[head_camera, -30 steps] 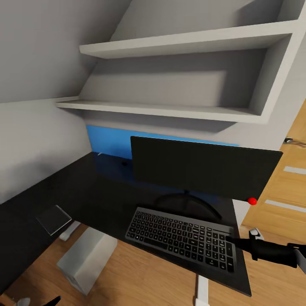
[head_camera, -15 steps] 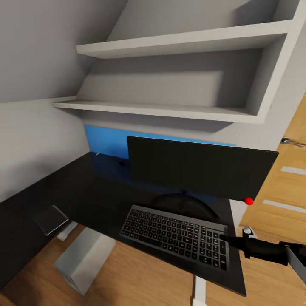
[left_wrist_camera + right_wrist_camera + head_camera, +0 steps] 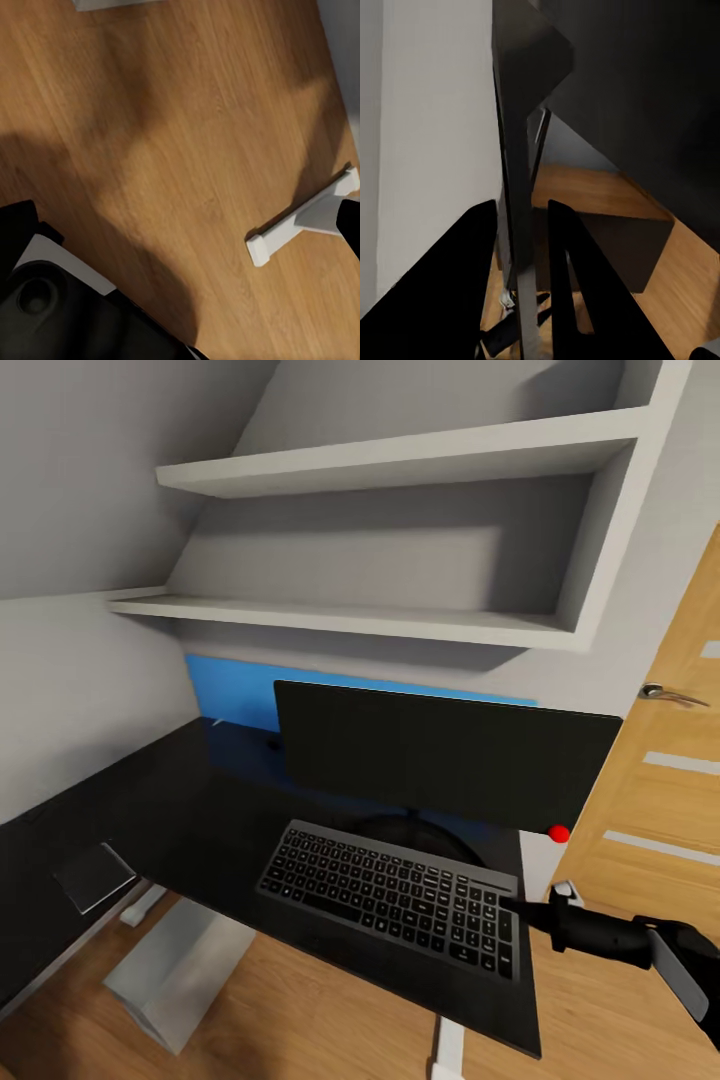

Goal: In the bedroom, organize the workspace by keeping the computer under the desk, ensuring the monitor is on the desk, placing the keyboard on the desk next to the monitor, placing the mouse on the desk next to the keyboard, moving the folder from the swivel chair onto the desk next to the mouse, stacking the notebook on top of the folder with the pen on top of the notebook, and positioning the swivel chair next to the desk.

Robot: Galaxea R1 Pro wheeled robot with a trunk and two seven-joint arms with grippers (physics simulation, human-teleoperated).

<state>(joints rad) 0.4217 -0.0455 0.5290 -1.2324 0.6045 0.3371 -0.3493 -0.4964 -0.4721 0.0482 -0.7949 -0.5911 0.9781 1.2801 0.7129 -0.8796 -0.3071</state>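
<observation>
The monitor (image 3: 445, 760) stood upright on the glossy black desk (image 3: 190, 800), its round base behind the keyboard (image 3: 390, 895), which was held a little above the desk near its front edge, just in front of the screen. A small red dot (image 3: 560, 833) showed at the screen's lower corner on the door side. The right gripper (image 3: 525, 908) reached in from the right, its black fingers (image 3: 480, 277) set on either side of the keyboard's right end, pinching the thin slab edge-on between them. A notebook (image 3: 92, 876) lay on the desk's left wing, well apart from the keyboard. Under the desk, the light grey computer (image 3: 175, 985) sat on the wood floor (image 3: 310, 1020). Behind the monitor ran a long blue panel (image 3: 235, 695) along the wall, with white shelves (image 3: 380, 620) above and a wooden door (image 3: 665, 790) to the right. The left gripper's state I couldn't tell; its wrist camera looked down at the floor and a white desk foot (image 3: 300, 229).
</observation>
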